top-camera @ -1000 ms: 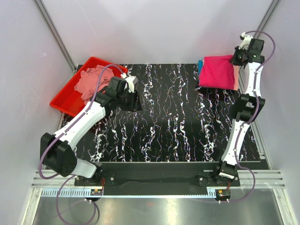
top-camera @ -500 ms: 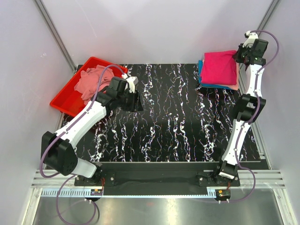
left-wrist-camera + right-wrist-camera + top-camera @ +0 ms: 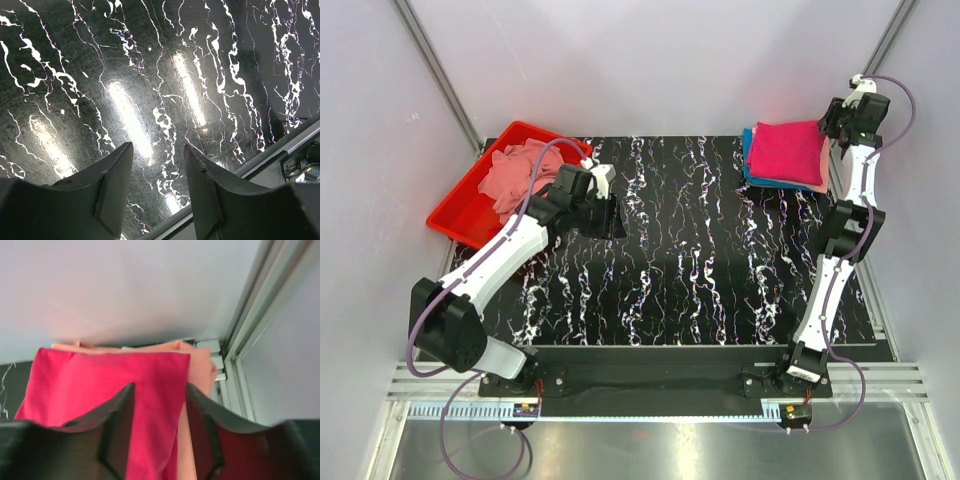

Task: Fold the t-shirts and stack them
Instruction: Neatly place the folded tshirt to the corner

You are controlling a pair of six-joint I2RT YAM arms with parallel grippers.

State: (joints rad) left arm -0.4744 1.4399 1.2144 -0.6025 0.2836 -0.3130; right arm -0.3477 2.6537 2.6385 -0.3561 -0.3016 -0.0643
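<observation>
At the far right corner of the worktop (image 3: 680,280), a folded stack of t-shirts: hot pink t-shirt (image 3: 785,150) on top, teal-blue t-shirt (image 3: 748,152) peeking out along the left and near edges, salmon-peach t-shirt (image 3: 199,365) showing along the right side. Just beside the stack's far right corner, right end effector (image 3: 159,390), fingers apart, gripping nothing, pink cloth visible below through the gap. Hemmed in closely there by the pale back wall and an aluminium frame post (image 3: 257,295).

Over toward the left, left end effector (image 3: 157,155), likewise spread wide and holding nothing, hovering above bare black marbled surface with bright light streaks reflected in it. Beyond it, at the far left corner, a red plastic tray (image 3: 455,215) reaching past the worktop's left edge, with a crumpled heap of dusty pink t-shirts (image 3: 515,175) inside. Across that heap, the left arm's purple cable (image 3: 536,165). Tray and stack well apart, bare worktop between.
</observation>
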